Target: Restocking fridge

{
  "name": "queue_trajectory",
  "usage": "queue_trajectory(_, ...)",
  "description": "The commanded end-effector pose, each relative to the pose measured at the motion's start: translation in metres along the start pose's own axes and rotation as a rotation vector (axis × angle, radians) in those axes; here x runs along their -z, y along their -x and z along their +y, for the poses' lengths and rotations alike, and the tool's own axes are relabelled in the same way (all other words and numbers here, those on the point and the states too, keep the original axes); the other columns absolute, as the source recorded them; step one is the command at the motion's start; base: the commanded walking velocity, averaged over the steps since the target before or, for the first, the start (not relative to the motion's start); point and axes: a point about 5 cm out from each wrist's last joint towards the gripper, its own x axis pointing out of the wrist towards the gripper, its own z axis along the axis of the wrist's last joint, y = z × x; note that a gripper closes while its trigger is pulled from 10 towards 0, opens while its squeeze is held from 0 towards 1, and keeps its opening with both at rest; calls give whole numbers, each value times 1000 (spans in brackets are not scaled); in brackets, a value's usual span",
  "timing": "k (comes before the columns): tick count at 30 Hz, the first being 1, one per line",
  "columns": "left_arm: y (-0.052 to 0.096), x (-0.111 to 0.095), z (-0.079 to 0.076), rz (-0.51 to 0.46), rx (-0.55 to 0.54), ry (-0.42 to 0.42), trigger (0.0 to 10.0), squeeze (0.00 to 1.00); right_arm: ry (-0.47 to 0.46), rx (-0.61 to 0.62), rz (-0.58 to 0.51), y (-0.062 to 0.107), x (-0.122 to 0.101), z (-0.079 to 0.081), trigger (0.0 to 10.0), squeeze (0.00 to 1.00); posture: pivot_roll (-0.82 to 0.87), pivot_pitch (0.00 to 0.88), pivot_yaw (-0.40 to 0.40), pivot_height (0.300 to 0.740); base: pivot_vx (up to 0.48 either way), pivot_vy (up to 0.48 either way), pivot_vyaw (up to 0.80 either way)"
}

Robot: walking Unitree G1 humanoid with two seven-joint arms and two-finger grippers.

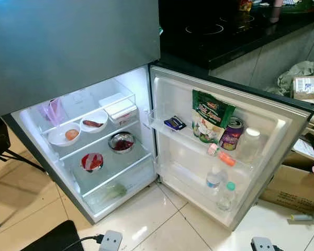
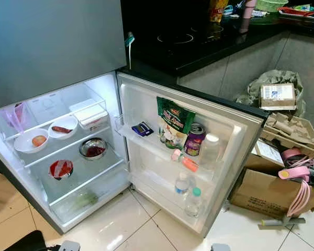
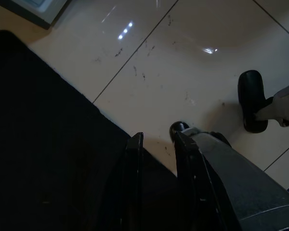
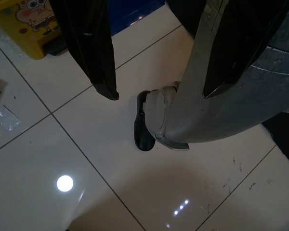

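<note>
The fridge (image 1: 120, 151) stood open, its door (image 1: 230, 151) swung wide to the right. On the upper door shelf a green snack bag (image 1: 212, 115) leaned beside a purple can (image 1: 231, 134), with a small dark box (image 1: 174, 123) near the shelf's hinge end. Two water bottles (image 1: 220, 187) stood in the lower door shelf. Inside, a white bowl (image 1: 64, 134) holding a brown egg sat on the upper shelf's left edge, a steel bowl (image 1: 121, 142) below. Both arms hung idle above the tiled floor (image 3: 183, 57): the left gripper (image 3: 156, 144) nearly clenched, empty; the right gripper (image 4: 159, 91) released, fingers apart.
</note>
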Motion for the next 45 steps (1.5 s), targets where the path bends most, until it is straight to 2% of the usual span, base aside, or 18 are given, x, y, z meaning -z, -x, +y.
queue_trajectory(1, 1, 6, 1, 26, -5, -4, 10000, 0, 4, -1, 3, 0, 0, 1, 10000, 0, -33, 0, 15, 740, 0, 0, 0)
queue_trajectory(11, 2, 9, 1, 37, -5, -7, 10000, 0, 7, -4, 7, 0, 1, 0, 10000, 0, -30, 0, 21, 740, 0, 0, 0)
queue_trajectory(28, 1, 2, 3, 11, -4, -22, 10000, 0, 8, -26, 14, -1, 4, 6, 10000, 0, -24, 0, 24, 740, 0, 0, 0)
queue_trajectory(30, 1, 1, 4, 10, -8, -24, 10000, 0, 34, -34, 24, -2, 5, 8, 10000, 0, -29, 0, 14, 740, 0, 0, 0)
queue_trajectory(33, 1, 1, 4, 20, -18, -28, 10000, 0, 144, -18, 37, -2, 2, 6, 10000, 0, -25, 0, 1, 740, 0, 0, 0)
queue_trajectory(39, 0, -2, 5, 19, -26, -32, 10000, 0, 195, -9, 26, -5, -9, 8, 10000, 0, -15, 0, -1, 740, 0, 0, 479)
queue_trajectory(42, -2, -7, 3, 3, -25, -58, 10000, 0, 261, -4, 25, -7, -20, 9, 10000, 0, 14, 0, -42, 740, 0, 0, 477)
queue_trajectory(45, -2, -7, 4, 7, -38, -46, 10000, 0, 298, 28, 30, -7, -23, 7, 10000, 0, 17, 0, -51, 740, 0, 0, 0)
